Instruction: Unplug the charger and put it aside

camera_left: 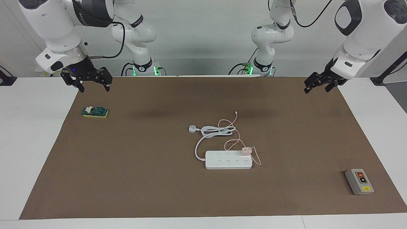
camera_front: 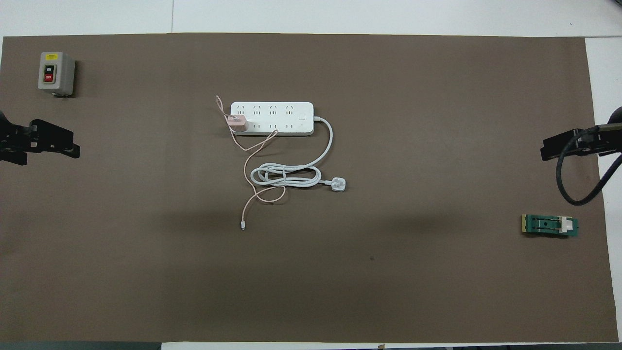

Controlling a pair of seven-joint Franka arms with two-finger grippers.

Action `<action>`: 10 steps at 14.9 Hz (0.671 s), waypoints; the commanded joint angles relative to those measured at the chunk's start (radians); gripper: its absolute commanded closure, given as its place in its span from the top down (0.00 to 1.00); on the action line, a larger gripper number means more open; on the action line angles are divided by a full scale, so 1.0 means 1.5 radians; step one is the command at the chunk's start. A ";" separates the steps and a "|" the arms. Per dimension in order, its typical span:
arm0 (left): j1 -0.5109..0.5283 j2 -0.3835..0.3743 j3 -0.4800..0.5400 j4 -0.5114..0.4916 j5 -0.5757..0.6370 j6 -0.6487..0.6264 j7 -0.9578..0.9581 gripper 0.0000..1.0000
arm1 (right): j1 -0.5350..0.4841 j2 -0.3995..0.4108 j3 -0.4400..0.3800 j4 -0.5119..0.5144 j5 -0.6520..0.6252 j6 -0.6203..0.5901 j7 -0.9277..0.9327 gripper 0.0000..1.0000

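Note:
The pale pink charger is plugged into the white power strip in the middle of the brown mat, in a socket at the strip's end toward the left arm's end of the table. It also shows in the overhead view, on the strip. Its thin pink cable loops toward the robots. My left gripper is open and empty, raised over the middle of the mat's edge at the left arm's end. My right gripper is open and empty, raised over the middle of the mat's edge at the right arm's end.
The strip's thick white cord, coiled, ends in a white three-pin plug, nearer to the robots than the strip. A grey on/off switch box stands at the left arm's end. A green block lies below the right gripper.

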 commanded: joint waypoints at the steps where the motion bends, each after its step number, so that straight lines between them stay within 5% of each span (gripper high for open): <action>1: 0.003 0.001 -0.001 -0.004 0.007 0.011 0.010 1.00 | -0.001 -0.013 0.003 -0.009 -0.011 -0.008 -0.017 1.00; 10: 0.003 0.001 0.000 -0.006 0.007 0.011 0.010 1.00 | -0.002 -0.013 0.003 -0.008 -0.011 -0.008 -0.020 1.00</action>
